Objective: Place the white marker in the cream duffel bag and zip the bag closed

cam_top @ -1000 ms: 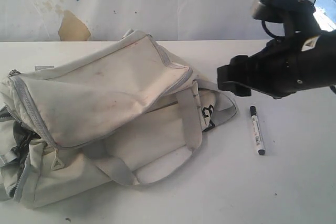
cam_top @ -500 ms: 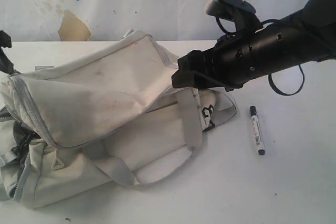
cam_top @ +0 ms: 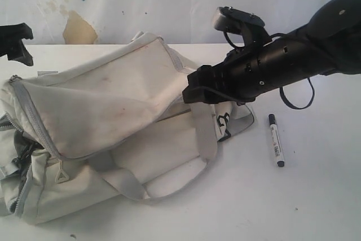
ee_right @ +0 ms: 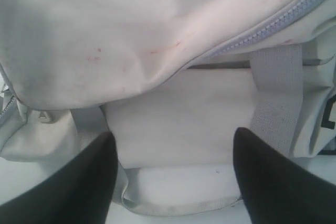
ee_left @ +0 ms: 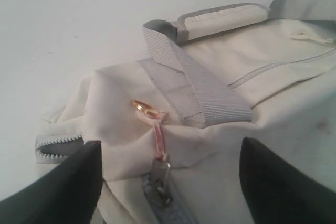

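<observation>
Evidently you're on opening the cream duffel bag [cam_top: 113,100]: left gripper [ee_left: 168,169] and right gripper [ee_right: 173,174] gape empty at it (white marker [cam_top: 276,140] lies untouched, right); next, pinch the zipper pull [ee_left: 160,174].

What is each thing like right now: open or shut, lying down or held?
Soft cream fabric duffel bag: slumped, zip partly open at one end.
Slim white marker with black cap: capped, lying beside the bag, not held.
Left gripper: open, empty, near the zip pull.
Right gripper: open, empty, over the bag.
</observation>
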Robot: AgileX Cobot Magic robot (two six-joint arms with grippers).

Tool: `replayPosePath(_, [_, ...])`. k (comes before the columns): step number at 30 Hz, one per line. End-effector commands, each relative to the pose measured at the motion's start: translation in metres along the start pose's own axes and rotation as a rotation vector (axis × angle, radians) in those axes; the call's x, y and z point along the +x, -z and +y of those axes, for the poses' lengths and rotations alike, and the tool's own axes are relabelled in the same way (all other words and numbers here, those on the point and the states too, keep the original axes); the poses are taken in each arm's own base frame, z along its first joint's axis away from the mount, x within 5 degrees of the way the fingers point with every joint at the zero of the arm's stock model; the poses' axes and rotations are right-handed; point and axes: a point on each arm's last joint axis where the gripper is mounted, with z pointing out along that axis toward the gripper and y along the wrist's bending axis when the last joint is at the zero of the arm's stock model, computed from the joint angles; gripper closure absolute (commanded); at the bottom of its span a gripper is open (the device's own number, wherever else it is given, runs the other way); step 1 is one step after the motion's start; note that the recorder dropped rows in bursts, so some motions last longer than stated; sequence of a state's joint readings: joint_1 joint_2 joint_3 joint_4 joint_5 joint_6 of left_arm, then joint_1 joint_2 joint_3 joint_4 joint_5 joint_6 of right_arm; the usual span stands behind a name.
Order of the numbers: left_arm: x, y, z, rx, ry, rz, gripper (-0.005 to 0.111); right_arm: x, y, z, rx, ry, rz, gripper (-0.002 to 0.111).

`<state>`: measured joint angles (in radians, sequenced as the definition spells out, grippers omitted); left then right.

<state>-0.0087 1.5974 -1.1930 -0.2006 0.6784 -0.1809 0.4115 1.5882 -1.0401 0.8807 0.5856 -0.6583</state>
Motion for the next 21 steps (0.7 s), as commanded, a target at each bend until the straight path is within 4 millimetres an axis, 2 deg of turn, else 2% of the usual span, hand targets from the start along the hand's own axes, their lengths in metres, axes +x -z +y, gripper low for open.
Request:
replayPosePath(1, [-0.004,-0.010,0.003,-0.021,-0.009,-0.007,0.026,0.001,-0.004,0.000,-0.012,0.008,0.016,0.049])
replayPosePath(6, [-0.006,-0.018,0.010,-0.016,0.040,-0.005,0.028,0.003,-0.008,-0.001,-0.028,-0.011,0.039,0.049])
replayPosePath(11, [-0.013,-0.017,0.011,-0.003,0.048,-0.076,0.049,0.003,-0.008,-0.001,-0.030,-0.015,0.039,0.049])
replayPosePath(13, [-0.015,-0.017,0.010,0.006,0.054,-0.093,0.053,0.003,-0.008,-0.001,-0.033,-0.015,0.042,0.049])
replayPosePath(19, [-0.011,-0.026,0.010,0.016,-0.052,-0.044,0.038,0.003,-0.008,0.000,-0.041,-0.037,0.039,0.049])
replayPosePath(21, [-0.009,-0.033,0.011,0.021,-0.039,-0.025,0.040,0.003,-0.008,0.001,-0.048,-0.040,0.044,0.049])
